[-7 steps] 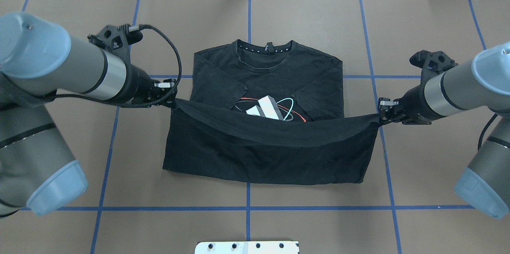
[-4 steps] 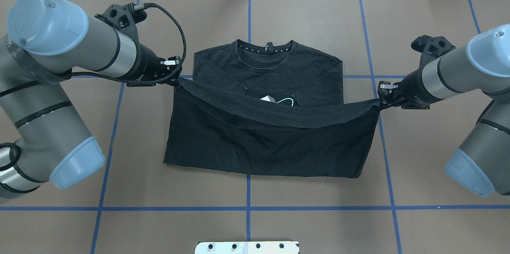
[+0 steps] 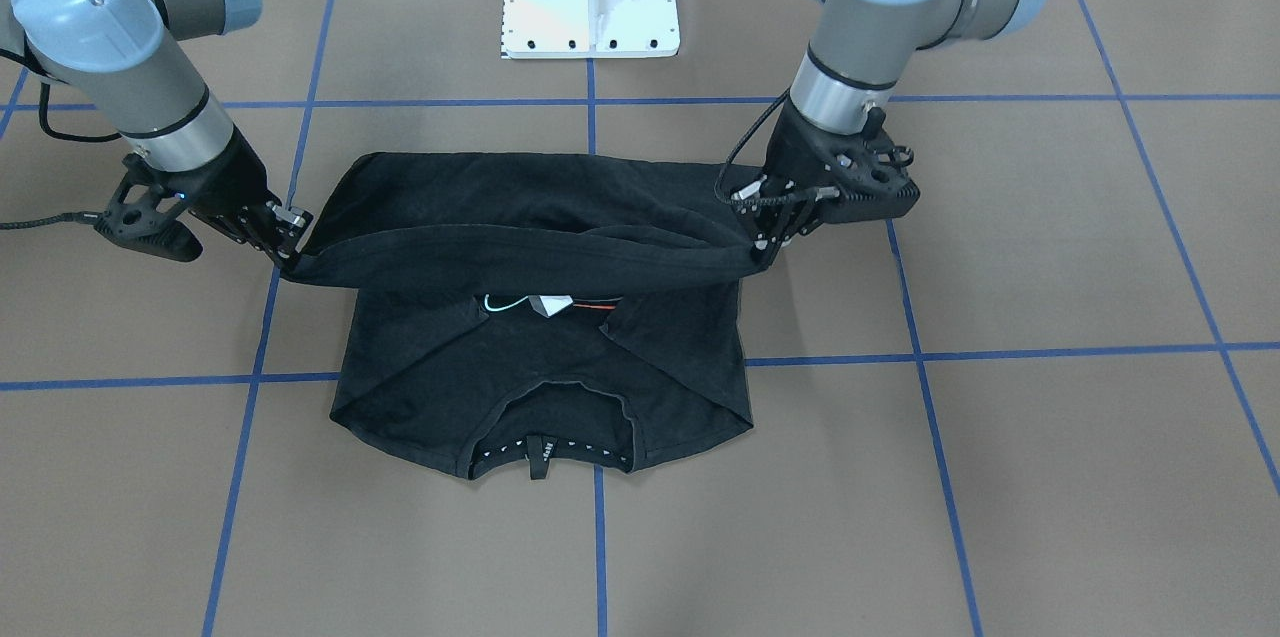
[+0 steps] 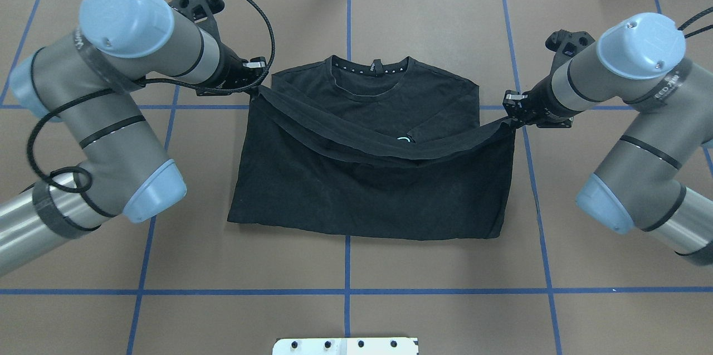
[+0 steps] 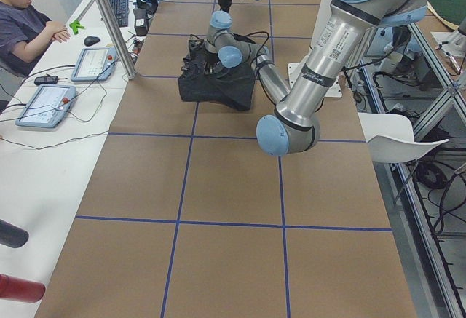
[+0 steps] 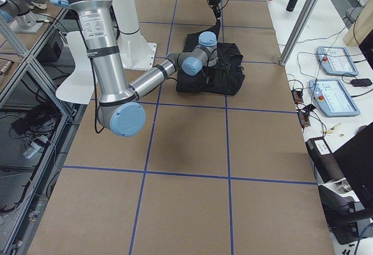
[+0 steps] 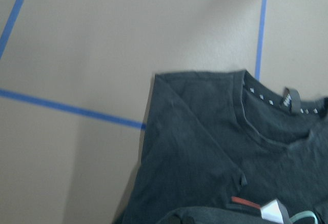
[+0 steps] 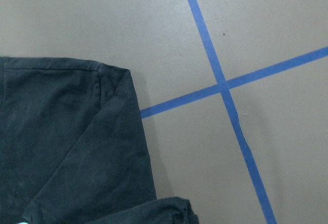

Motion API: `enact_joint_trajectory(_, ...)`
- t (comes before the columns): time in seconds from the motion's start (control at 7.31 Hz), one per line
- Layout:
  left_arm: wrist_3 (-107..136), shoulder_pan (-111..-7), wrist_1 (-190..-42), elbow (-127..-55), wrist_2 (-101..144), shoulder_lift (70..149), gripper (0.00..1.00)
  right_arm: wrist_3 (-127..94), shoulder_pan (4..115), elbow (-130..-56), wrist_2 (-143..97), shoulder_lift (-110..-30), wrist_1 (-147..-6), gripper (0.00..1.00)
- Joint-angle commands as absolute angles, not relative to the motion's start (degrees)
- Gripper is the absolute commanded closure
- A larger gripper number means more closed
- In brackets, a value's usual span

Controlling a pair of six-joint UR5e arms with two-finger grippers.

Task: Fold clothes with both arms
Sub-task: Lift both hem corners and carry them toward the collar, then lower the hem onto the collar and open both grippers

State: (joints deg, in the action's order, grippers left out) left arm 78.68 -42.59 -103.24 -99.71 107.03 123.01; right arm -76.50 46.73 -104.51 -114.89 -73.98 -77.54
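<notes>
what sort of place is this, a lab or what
Probably a robotics lab: the left arm and right arm hold a black T-shirt over a table gridded with blue tape, and a person sits at a side bench with control tablets.

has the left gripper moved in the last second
Yes. In the overhead view the left gripper has carried its corner of the shirt away from the robot, crossing the blue tape line toward the collar.

The black T-shirt [image 4: 367, 193] lies mid-frame, collar toward the top. Its hem is raised and stretched across the nearly covered logo [image 4: 402, 140] between the left arm [image 4: 167, 51] and right arm [image 4: 579, 84].
</notes>
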Motion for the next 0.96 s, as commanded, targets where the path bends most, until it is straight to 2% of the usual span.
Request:
enact_joint_trajectory(0.0,78.49,-44.46,-110.8,-91.52,105.82,123.57,1.0,-75.33,47.63,-100.55,-114.26,-71.98,-77.43,1.0)
enact_joint_trajectory(0.27,75.51,-45.35,-111.8,-89.13,105.65,123.66,1.0,-73.3,48.95,-97.93,-114.26,-71.02,-77.17,1.0)
enact_joint_trajectory(0.41,75.32,-45.35,-111.8,-88.43,104.51,124.18,1.0,-73.3,49.3,-95.21,-114.26,-68.14,-77.43,1.0)
enact_joint_trajectory(0.82,75.41,-45.26,-114.93,-82.29,103.89,126.39,1.0,-73.04,49.4,-89.83,-114.0,-65.48,-76.82,1.0)
